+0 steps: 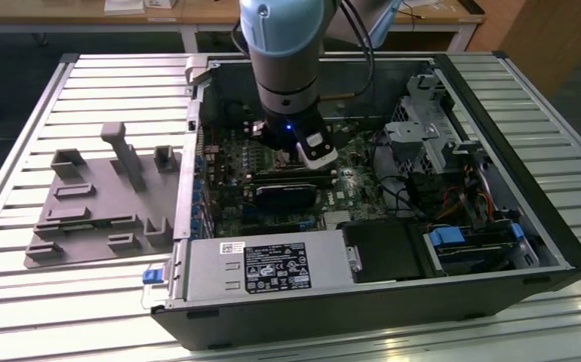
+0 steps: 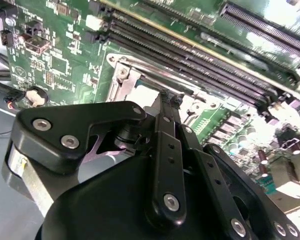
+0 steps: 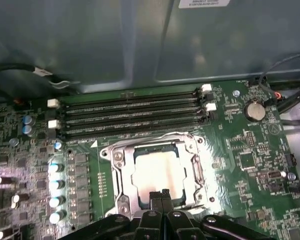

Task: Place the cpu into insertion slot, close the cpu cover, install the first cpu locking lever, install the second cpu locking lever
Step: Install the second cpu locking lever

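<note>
fingers (image 3: 161, 196) pressed together, at cpu cover (image 3: 121, 172) edge

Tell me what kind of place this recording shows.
Likely a robotics lab or workshop bench: an opened computer case lies on a slatted metal table, a grey fixture block sits beside it, and wooden desks stand behind.

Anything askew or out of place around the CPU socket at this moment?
Nothing stands out. In the first wrist view the cpu lies flat and square in the insertion slot, with the cpu cover framing it evenly. The gripper, fingers together, sits at the socket's near edge. The memory slots and board look undamaged.
</note>
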`<state>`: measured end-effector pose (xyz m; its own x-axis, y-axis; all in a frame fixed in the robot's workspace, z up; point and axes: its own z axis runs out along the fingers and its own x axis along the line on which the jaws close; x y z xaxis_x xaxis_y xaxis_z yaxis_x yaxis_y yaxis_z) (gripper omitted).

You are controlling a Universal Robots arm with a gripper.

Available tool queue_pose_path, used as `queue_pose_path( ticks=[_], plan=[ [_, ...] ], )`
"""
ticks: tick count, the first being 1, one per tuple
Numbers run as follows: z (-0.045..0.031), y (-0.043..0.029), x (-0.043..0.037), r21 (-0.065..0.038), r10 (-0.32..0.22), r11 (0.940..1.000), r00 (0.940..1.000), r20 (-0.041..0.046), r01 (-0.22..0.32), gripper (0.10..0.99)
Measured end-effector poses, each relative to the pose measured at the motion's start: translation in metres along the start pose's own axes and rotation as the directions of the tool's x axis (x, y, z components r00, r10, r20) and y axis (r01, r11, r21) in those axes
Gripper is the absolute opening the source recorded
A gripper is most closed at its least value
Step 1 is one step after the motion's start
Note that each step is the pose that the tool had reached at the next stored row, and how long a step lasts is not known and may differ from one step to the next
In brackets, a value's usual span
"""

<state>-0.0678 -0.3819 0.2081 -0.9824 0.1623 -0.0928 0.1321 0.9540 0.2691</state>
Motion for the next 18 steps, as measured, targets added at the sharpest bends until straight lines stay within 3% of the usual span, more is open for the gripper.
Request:
queue_pose_path(
  ticks=[8,13,18],
  plan=[
    [0.0059,0.0211,0.0008,0.055,-0.008,0.9985,0.9999,0.0074,0.007,0.102],
    [0.0084,0.03,0.0003,0.1,-0.014,0.9949,0.9998,0.0129,0.013,0.102],
    [0.0036,0.0344,0.0,0.104,-0.015,0.9945,0.9998,0.0133,0.013,0.102]
  ],
)
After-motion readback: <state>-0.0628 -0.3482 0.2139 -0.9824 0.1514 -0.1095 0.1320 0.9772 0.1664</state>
